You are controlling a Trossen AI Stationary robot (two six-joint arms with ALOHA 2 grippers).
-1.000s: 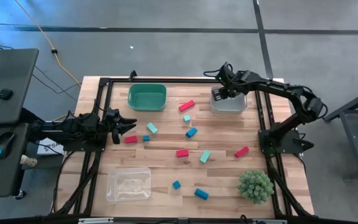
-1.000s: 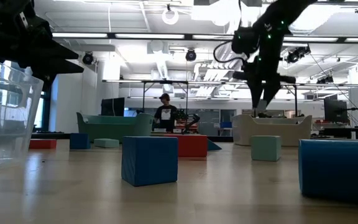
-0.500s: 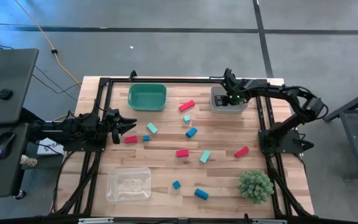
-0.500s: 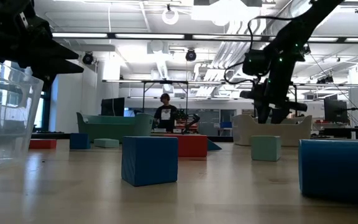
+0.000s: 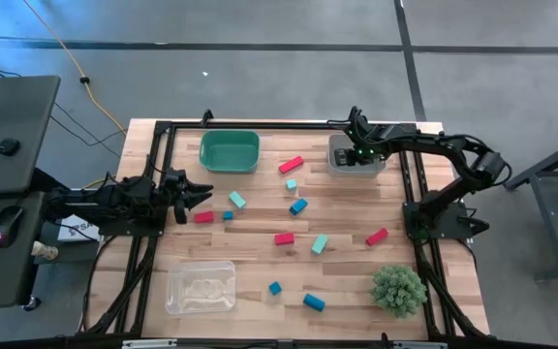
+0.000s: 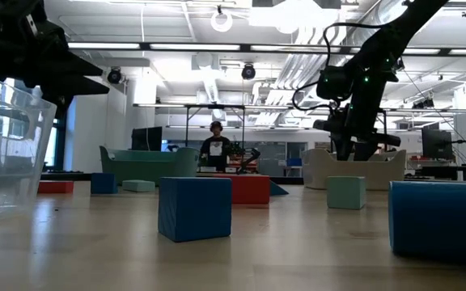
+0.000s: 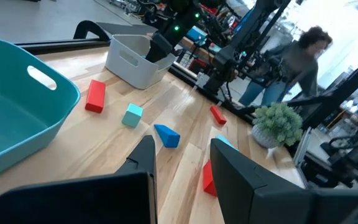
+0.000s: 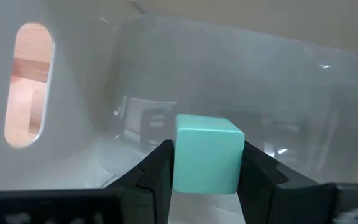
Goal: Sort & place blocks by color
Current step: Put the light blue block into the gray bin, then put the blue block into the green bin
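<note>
**Right arm inside grey bin with teal cube; left arm idle at counter edge**

Wooden counter [image 5: 260, 257] with a black frame, on grey floor; in the low view we see an open hall behind it with a person [image 6: 215, 145] standing far back.

Right gripper [image 5: 358, 155] is down inside the pale grey plastic bin [image 5: 340, 165] at the far right of the counter. In the right wrist view we see its two dark fingers [image 8: 159, 167] clamped on either side of a light teal cube [image 8: 206, 154], the bin's grey walls all around it. We cannot tell whether the cube touches the bin floor.

Left gripper [image 5: 194, 197] is held up at the counter's left edge, pointing inward. Left wrist view shows its fingers [image 7: 241, 171] spread apart with nothing between them.

Other containers: a teal plastic bin [image 5: 229, 151] at the far left, and a clear plastic bin [image 5: 201, 288] near the front left.

Blocks loose on the counter, as we count them from the high view:
- red bar [image 5: 291, 165] between the teal and grey bins
- small teal cube [image 5: 291, 184] just below it, blue block [image 5: 298, 206] beside that
- teal block [image 5: 237, 200] and small blue cube [image 5: 228, 215] near the left gripper, with a red block [image 5: 203, 217] just beside its tips
- red block [image 5: 284, 238] and teal bar [image 5: 319, 244] mid-counter
- red bar [image 5: 377, 237] to the right
- blue cube [image 5: 275, 288] and blue bar [image 5: 313, 302] at the front

A spiky green plant-like ball [image 5: 398, 289] sits at the front right corner.
</note>
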